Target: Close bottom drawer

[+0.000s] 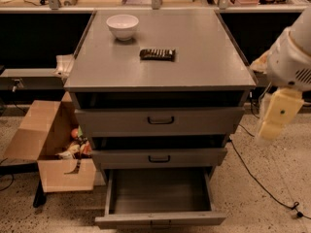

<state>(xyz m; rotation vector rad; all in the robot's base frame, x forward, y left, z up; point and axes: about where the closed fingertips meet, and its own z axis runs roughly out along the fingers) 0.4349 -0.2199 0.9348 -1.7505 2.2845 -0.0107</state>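
Standing open, nearest: bottom drawer [160,219], pulled well out of the grey cabinet [204,76]; its tray is bare and its front sits at the lower edge of view.
Task status: judged not yet begun; nothing touches the drawer.
Middle drawer [159,158]: directly above, front closed or nearly so, with a dark gap over it.
Top drawer [160,121]: above that, the tallest front, with the same dark gap.
Box [53,149]: cardboard, flaps open, on the floor just beside the cabinet's left side, oddments inside.
Cable [262,178]: runs across the floor on the right, between the cabinet and the arm.
Tool [274,118]: hangs right of the cabinet, level with the top drawer, well apart from the bottom drawer.
Tool state: cannot tell whether released or clenched; it grasps nothing visible.
Cabinet top: white bowl [122,25] and dark packet [157,54], apart from each other.
Desk [146,5]: behind, with clutter along it.
Risk one: descending from that height may clip the cabinet's right corner or the upper fronts.
Risk two: an off-centre push could skew the drawer and jam it.
Risk three: the base may snag the cable.
Hidden: the bottom drawer's handle is barely shown, the arm is cut off at the right, and the clutter on the desk cannot be identified.
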